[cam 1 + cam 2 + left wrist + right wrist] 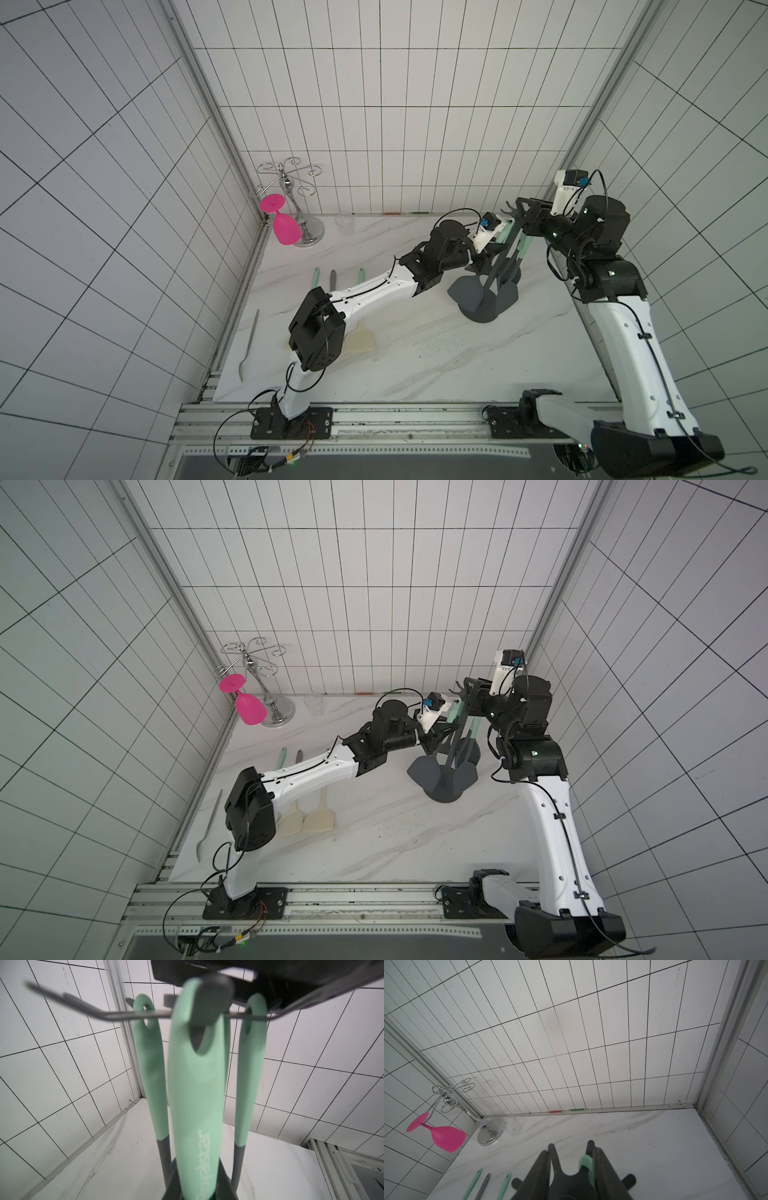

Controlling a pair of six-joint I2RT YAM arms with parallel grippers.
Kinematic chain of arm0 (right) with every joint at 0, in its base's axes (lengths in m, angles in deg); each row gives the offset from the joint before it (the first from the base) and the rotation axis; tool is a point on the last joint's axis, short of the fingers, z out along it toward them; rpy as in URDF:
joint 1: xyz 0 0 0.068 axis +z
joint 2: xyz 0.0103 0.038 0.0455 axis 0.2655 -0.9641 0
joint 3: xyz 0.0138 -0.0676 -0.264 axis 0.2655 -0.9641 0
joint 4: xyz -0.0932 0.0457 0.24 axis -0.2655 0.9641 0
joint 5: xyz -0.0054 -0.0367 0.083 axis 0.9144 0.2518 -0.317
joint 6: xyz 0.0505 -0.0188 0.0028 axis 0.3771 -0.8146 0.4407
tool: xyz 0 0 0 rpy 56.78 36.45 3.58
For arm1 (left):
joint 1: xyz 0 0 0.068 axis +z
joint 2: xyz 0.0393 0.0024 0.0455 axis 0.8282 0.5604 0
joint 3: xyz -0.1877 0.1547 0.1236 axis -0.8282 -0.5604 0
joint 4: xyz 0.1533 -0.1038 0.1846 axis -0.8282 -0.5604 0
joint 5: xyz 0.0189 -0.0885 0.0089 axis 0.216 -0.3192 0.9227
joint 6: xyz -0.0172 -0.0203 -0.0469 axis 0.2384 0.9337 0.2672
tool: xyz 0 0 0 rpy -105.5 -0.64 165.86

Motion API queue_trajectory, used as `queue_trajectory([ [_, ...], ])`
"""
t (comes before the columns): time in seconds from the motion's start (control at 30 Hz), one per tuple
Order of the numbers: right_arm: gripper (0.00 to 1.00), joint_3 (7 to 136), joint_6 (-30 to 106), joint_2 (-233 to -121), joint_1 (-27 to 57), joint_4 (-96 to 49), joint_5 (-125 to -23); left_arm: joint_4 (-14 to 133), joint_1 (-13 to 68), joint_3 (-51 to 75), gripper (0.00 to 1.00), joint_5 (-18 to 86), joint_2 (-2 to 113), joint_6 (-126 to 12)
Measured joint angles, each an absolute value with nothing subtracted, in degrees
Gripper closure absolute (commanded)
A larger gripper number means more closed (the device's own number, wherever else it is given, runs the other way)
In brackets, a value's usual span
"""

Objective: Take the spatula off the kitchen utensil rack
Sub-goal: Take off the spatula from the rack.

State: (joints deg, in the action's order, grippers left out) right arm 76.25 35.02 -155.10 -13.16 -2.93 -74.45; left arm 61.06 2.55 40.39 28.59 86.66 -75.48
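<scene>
Left gripper [492,248] clamps the spatula [197,1095] handle, its eye hooked on the kitchen utensil rack [484,313]; my right gripper [570,1169] straddles the rack top, jaws partly open, whether closing unclear; next, lift the eye clear.

The left gripper [448,728] is gripping the mint handle of a spatula [454,716] hanging on the rack [445,792]. The right gripper [468,688] is sitting at the rack's hooks, and its jaws are partly open, though whether they are closing cannot be told. Two cream turners [318,818] are lying on the table [395,845]. A pink glass [249,710] is hanging from a chrome holder [272,706].
</scene>
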Motion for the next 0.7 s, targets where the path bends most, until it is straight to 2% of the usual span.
queue_trajectory([
  [0.37,0.67,75.55,34.28,-156.98,-13.16,-5.94,-73.75,65.93,5.13,36.19,1.00,22.12,83.69,-68.96],
  [0.7,0.69,74.28,34.28,-156.56,-13.13,-7.39,-74.10,81.02,7.32,28.48,1.00,13.03,82.05,-57.09],
])
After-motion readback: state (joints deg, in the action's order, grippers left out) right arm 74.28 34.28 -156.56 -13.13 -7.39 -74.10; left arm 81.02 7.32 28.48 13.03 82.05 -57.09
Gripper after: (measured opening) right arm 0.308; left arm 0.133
